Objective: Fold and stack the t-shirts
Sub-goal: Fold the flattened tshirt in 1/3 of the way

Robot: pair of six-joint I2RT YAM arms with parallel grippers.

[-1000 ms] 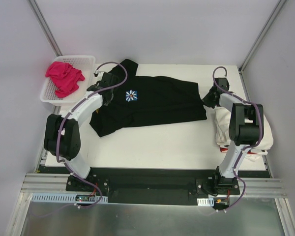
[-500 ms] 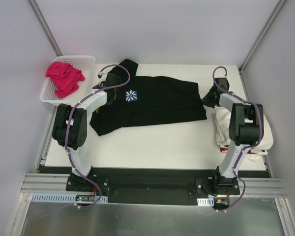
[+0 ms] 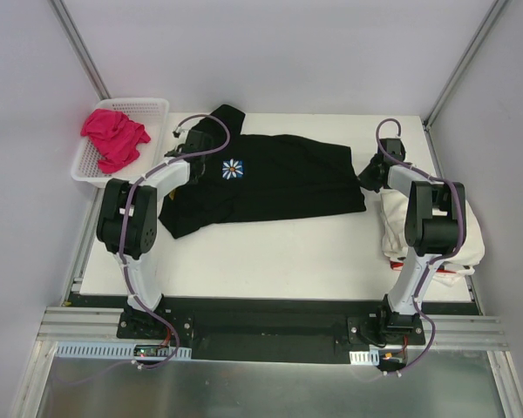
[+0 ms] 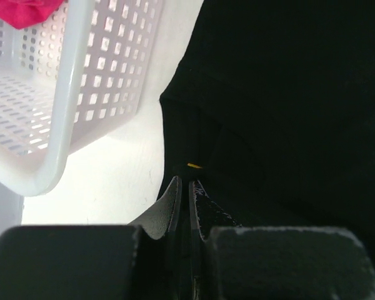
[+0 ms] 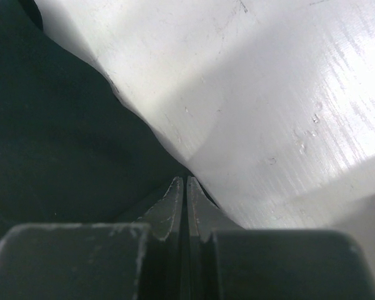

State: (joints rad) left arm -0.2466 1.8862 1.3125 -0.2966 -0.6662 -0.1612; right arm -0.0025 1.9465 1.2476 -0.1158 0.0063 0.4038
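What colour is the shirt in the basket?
Bright pink shirt; best seen in the top view.

Probably lab: bare white walls (image 3: 279,52), railed table (image 3: 279,252)

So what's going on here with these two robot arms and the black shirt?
Two robot arms are handling a black t-shirt spread across the white table. The left arm has its jaws shut and empty just above the shirt near the basket end. The right arm has its jaws shut at the opposite edge. A pink t-shirt lies in the white basket at the far left, and cream t-shirts sit piled at the table's right edge.
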